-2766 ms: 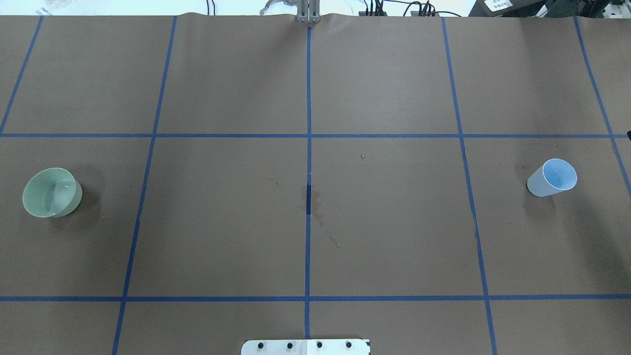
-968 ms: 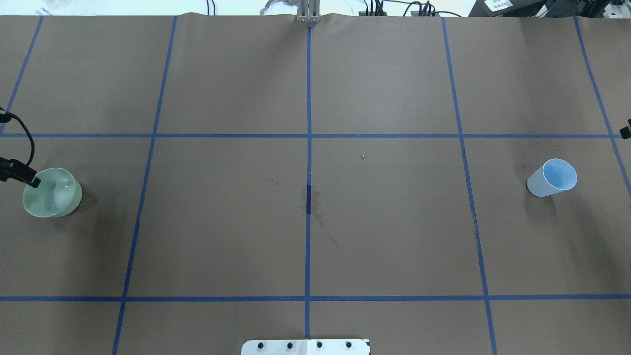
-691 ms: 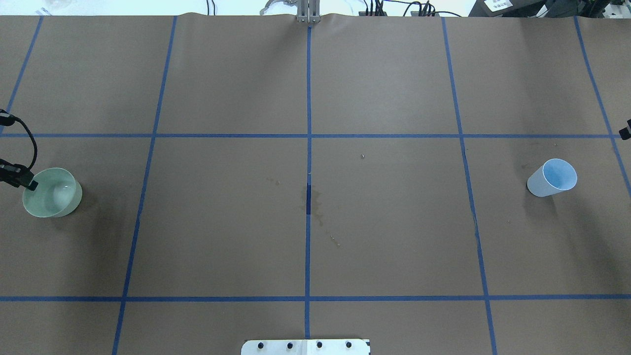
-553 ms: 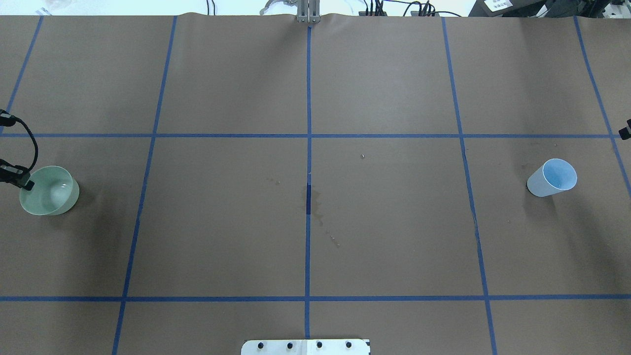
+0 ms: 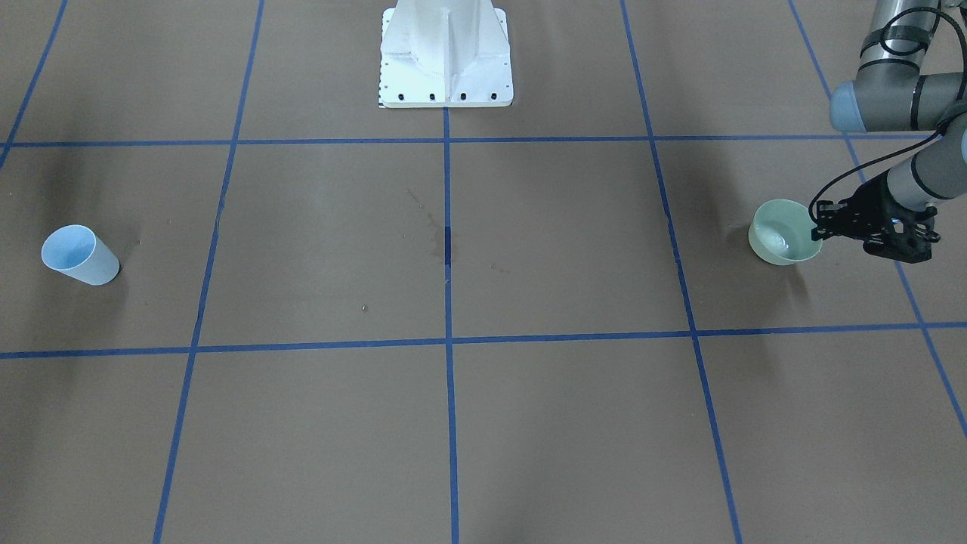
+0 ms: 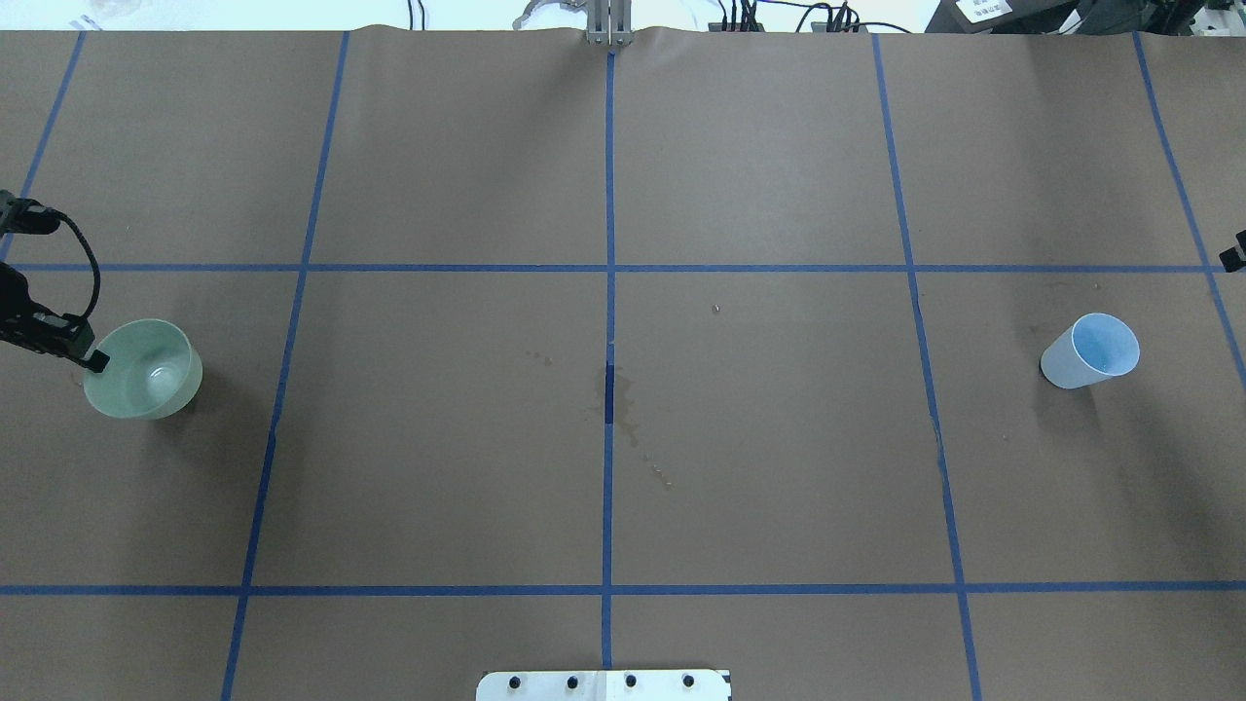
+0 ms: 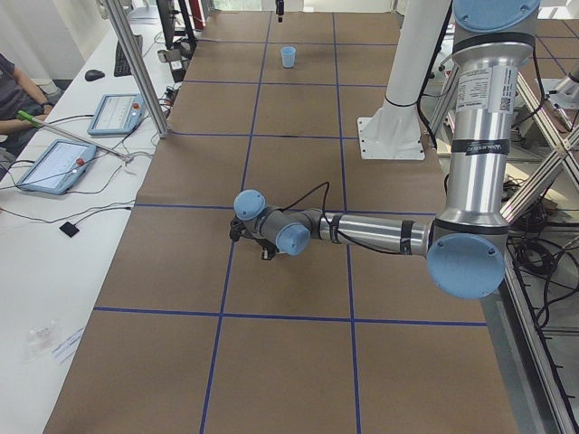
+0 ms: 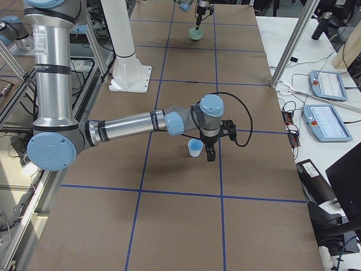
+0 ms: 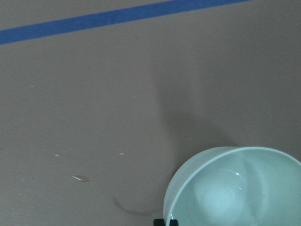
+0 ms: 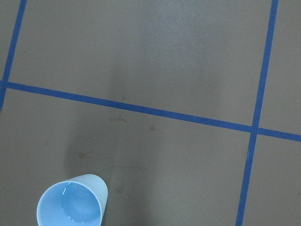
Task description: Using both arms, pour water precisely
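Because the left pincer [image 5: 818, 230] has the green bowl [image 5: 784, 234] by one spot of its rim only, far out on the white pedestal's [image 5: 446, 53] left side, the nearest risk is judged to be a swing. The bowl's weight hangs off to one side of the grip, so it could pivot or slip. The water [image 6: 156, 374], a shallow pool with white glints at the bottom, would then slop onto the worktop [image 5: 529, 423]. A wide rim also throws a broad, wandering stream, so a hasty tilt would likely miss a narrow mouth.

Farther off, equally far out on the pedestal's right side, the pale blue cup [image 8: 195, 148] looks light and thin-walled. A nudge from the right pincer [image 8: 210, 155] could tip it, and too hard a squeeze could buckle it. Glints inside it may be water as well, though that is uncertain.

The left pincer is nearly closed, its jaws clamped on the bowl's wall at the side turned away from the pedestal. Whether the bowl's base is clear of the worktop cannot be told. The right pincer points down just beside the cup. It is open and clear of the cup.
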Controlling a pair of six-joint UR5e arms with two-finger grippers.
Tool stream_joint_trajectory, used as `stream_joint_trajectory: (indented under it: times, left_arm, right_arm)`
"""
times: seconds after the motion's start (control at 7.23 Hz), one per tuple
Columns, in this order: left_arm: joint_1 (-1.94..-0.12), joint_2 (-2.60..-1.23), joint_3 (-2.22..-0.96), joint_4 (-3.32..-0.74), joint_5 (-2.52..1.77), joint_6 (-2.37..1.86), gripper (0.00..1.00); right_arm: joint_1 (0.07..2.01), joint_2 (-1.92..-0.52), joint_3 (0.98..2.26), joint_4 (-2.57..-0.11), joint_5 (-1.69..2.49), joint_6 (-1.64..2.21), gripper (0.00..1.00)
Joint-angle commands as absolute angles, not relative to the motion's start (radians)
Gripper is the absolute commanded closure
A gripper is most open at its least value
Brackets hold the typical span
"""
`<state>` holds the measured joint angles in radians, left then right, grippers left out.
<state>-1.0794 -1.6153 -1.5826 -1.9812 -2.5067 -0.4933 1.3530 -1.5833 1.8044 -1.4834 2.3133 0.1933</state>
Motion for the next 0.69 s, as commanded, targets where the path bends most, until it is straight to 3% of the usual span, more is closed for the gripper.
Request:
stream_joint_trajectory:
  times: [0.0,0.55]
  left_arm:
    - [-1.078,-1.737,-1.614,-1.979,-2.539,-0.706,1.00]
    - [-0.841,-2.024,-1.606,-1.948,-2.386,-1.054,1.00]
  right_arm:
    - [1.353,-1.583,1.807,-1.483,2.313,0.193,0.01]
    - [1.353,-1.583,1.804,-1.483,2.315,0.195,0.01]
